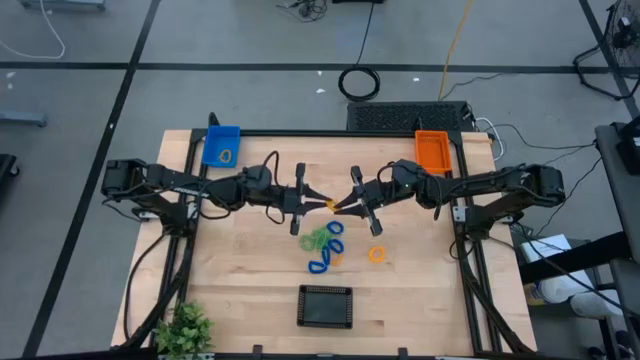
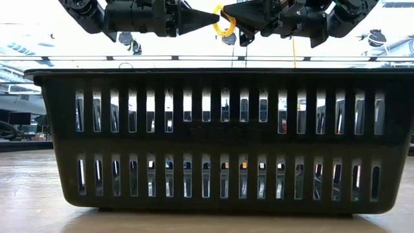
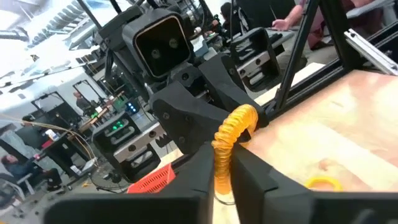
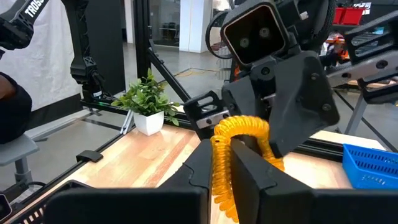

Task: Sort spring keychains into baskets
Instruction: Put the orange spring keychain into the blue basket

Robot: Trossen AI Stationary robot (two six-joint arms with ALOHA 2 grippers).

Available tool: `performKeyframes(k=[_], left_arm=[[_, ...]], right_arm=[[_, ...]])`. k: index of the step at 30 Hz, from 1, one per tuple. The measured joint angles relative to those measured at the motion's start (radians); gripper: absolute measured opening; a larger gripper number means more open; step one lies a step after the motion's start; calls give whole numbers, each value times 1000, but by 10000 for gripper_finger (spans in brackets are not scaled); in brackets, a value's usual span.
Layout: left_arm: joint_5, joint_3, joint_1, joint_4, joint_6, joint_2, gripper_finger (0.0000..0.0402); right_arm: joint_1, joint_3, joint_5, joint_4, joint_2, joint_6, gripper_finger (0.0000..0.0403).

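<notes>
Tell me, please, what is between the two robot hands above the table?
An orange-yellow spring keychain hangs between the left hand and the right hand; both pinch it. The low view shows this best, and both wrist views confirm.

small potted plant (image 1: pixel 184 328) at the desk's (image 1: pixel 250 300) front-left corner, coiled black cable (image 1: pixel 360 82) on the floor past its far edge

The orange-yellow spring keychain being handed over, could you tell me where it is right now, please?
The orange-yellow spring keychain hangs above the table's middle in the high view, pinched between the left pincer and the right pincer, just beyond the pile of keychains.
</notes>
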Motion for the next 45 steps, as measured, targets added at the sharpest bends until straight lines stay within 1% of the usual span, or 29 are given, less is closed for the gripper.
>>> performKeyframes(k=[1, 3, 7, 9, 11, 13, 17, 19, 21, 23, 27, 29, 31, 32, 35, 37, 38, 41, 43, 45], left_arm=[[0, 0, 0, 1, 4, 0, 17], [0, 0, 0, 1, 0, 0, 15], [-4, 0, -1, 1, -9, 0, 37], [-19, 0, -1, 0, -9, 0, 37], [-53, 0, -1, -11, 6, -4, 27], [-102, 0, -1, -63, 26, -26, 13], [-187, 0, -3, -178, 33, -82, 14], [-231, 0, -12, -229, 24, -115, 20], [-267, 0, -24, -266, 24, -145, 20], [-277, 0, -36, -296, 24, -163, 12], [-288, 0, -54, -311, 23, -172, 9], [-331, 0, -62, -315, 24, -172, 13], [-411, 0, -69, -336, 32, -172, 13], [-471, 0, -73, -356, 39, -172, 10], [-692, 0, -82, -437, 36, -182, 8], [-846, 0, -85, -492, 1, -207, 10], [-908, 2, -81, -509, -22, -212, 14], [-1099, -2, -64, -633, -111, -250, 17], [-1175, 2, -34, -698, -203, -278, 11], [-1203, -1, 11, -814, -336, -312, 8]], right_arm=[[0, 0, 0, 0, 0, 3, 26], [0, 0, 0, -3, 0, 3, 32], [0, 0, 0, -16, 0, 3, 43], [0, 0, 0, -16, 0, 3, 47], [0, 0, 0, -17, 0, 3, 49], [-1, 0, 1, -22, 0, 3, 49], [-1, 0, 8, -38, 0, 6, 52], [-2, 1, 35, -52, 0, 7, 59], [-3, 1, 73, -74, 0, 2, 72], [-2, 1, 113, -95, 0, -8, 91], [-2, 1, 185, -105, 0, -10, 140], [-2, 1, 214, -105, 0, 5, 165], [-3, 1, 224, -105, 0, 10, 188], [-2, 1, 233, -105, 0, 10, 198], [-2, 1, 236, -105, 0, 10, 222], [-2, 1, 236, -105, 0, 10, 234], [-2, 1, 236, -105, 0, 11, 238], [-2, 1, 236, -105, 0, 11, 246], [-2, 1, 236, -105, 0, 11, 247], [-2, 1, 236, -105, 0, 11, 246]])
